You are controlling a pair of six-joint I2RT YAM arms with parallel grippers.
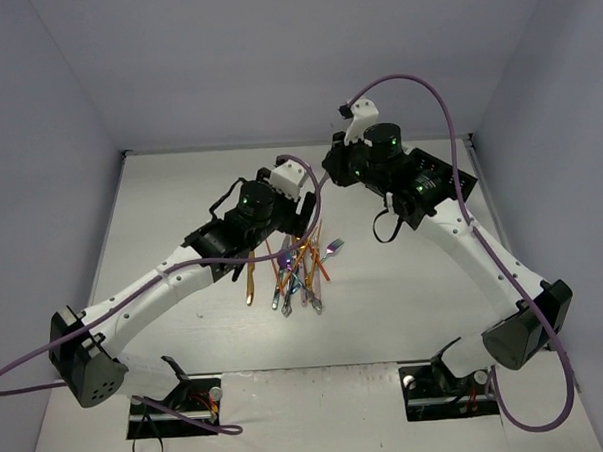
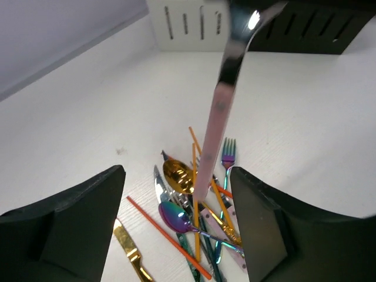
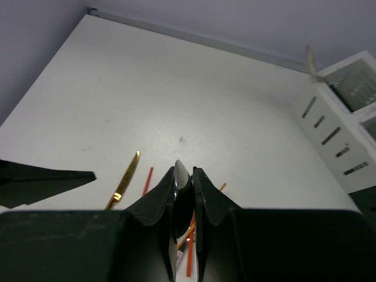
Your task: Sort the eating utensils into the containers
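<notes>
A utensil with a silver head and pink handle (image 2: 220, 111) hangs upright over the pile of eating utensils (image 2: 194, 217). My right gripper (image 3: 184, 170) is shut on its silver head (image 3: 181, 176). Around the pink handle's lower end stands my left gripper (image 2: 176, 176), open, with neither finger touching it. From above, the left gripper (image 1: 303, 211) and the right gripper (image 1: 331, 170) meet just behind the pile (image 1: 298, 271). The containers stand beyond it: a white caddy (image 2: 188, 26) and a black caddy (image 2: 311, 32).
A gold knife (image 1: 250, 273) lies at the left of the pile, with orange sticks (image 2: 164, 229) to its right. The white caddy (image 3: 346, 117) stands near the back wall; in the top view my right arm hides most of both caddies.
</notes>
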